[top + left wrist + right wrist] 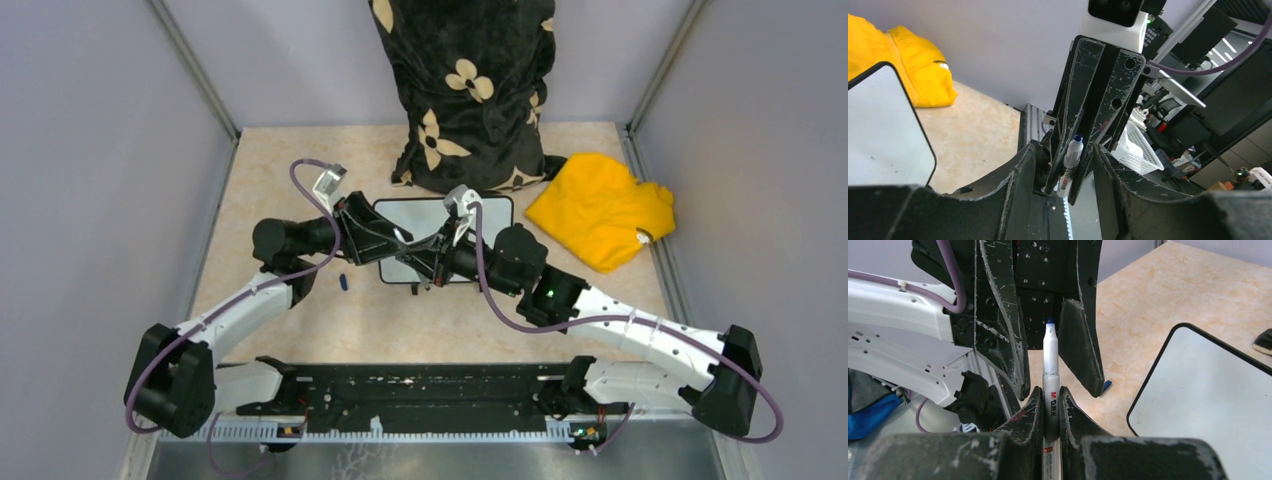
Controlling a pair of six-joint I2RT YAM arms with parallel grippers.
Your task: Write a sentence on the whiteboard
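The whiteboard (440, 215) lies flat mid-table, partly under both grippers; no writing shows on it in any view (883, 130) (1208, 400). My right gripper (425, 262) (1050, 390) is shut on a white marker (1050, 370), uncapped, its blue tip pointing at the left gripper. My left gripper (405, 240) (1065, 150) is open and faces the right one. Its fingers (1008, 340) stand either side of the marker's tip without touching it. The marker also shows in the left wrist view (1071, 160). The blue cap (343, 283) (1105, 386) lies on the table left of the board.
A yellow cloth (600, 205) (908, 65) lies right of the board. A black flowered bag (470, 90) stands behind it against the back wall. Grey walls close in the table on three sides. A small dark object (1263, 342) lies at the board's near edge.
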